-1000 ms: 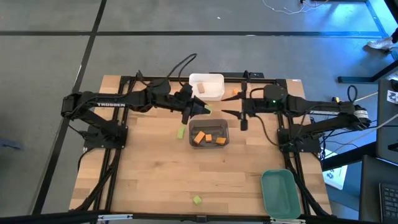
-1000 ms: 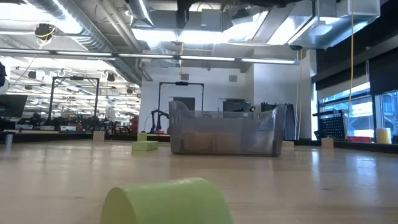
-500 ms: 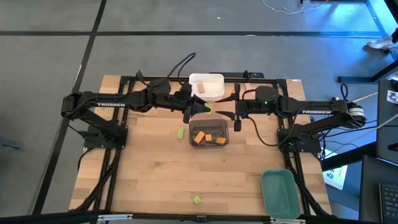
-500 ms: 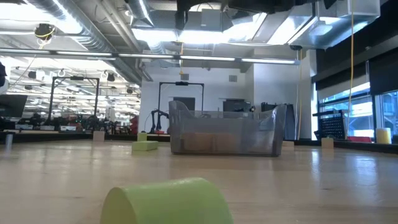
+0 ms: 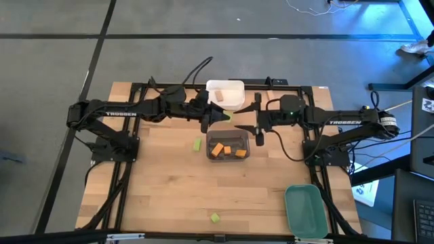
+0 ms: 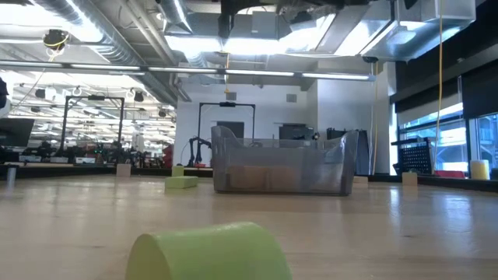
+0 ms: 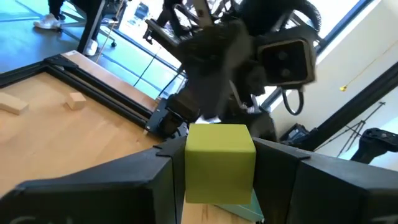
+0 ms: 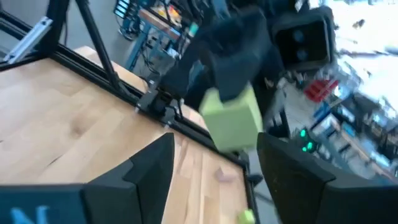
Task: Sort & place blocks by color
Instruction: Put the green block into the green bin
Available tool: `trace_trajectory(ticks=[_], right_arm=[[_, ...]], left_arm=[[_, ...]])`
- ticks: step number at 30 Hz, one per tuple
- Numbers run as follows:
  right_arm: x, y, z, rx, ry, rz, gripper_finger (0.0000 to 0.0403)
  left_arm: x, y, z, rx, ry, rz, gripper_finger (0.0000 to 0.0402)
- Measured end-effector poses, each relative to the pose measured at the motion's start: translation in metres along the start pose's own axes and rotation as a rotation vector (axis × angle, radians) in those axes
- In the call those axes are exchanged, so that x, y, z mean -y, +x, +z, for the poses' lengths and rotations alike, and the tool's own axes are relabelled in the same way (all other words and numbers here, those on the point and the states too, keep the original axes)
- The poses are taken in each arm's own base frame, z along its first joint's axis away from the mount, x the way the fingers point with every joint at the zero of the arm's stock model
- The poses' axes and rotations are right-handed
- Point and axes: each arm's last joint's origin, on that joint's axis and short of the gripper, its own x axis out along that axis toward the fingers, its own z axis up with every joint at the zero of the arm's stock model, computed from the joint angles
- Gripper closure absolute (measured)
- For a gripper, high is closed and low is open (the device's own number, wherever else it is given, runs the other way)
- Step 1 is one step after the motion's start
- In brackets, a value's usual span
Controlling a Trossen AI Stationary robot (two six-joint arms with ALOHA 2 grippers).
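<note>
Holding a light green block [image 7: 219, 163] above the table's middle, the left gripper [image 5: 218, 117] should stay clamped until the partly open right gripper [image 5: 252, 126], facing it, squarely brackets the block.

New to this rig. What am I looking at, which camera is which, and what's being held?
Two dark robot arms work at a wooden table. The high view looks straight down; the low view sits at table-top height; each wrist view looks past that arm's own fingers. The left gripper is shut on a light green block above the table's middle. The right gripper faces it with its fingers open and empty. A dark grey bin holds orange blocks. Behind it is a white bin, and a green bin stands at the near right corner. Three more green blocks lie loose on the table.
</note>
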Motion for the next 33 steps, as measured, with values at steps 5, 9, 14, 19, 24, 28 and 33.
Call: trace_trajectory(ticks=[5,9,14,19,24,28,33], right_arm=[[-0.001,0.002,0.005,0.047,-0.055,-0.011,0.0178],[-0.002,0.009,0.002,0.052,-0.056,-0.015,0.0179],[-0.002,0.014,0.002,0.076,-0.06,-0.041,0.0179],[0.0,0.015,0.002,0.062,-0.062,-0.082,0.0179],[0.0,0.015,0.001,0.061,-0.062,-0.084,0.0179],[0.0,0.015,0.001,0.06,-0.061,-0.084,0.0179],[0.0,0.015,0.001,0.06,-0.06,-0.083,0.0179]], left_arm=[[-0.001,0.0,0.0,0.014,-0.003,0.019,0.0289],[0.0,0.0,0.001,0.021,-0.013,0.018,0.0289],[0.001,-0.001,0.002,0.028,-0.027,0.014,0.0289],[0.003,-0.001,0.002,0.038,-0.03,0.015,0.0289],[0.003,-0.001,0.001,0.037,-0.031,0.016,0.0289],[0.003,0.0,0.001,0.035,-0.049,0.015,0.0289],[0.006,0.0,-0.001,0.032,-0.055,0.014,0.0289]])
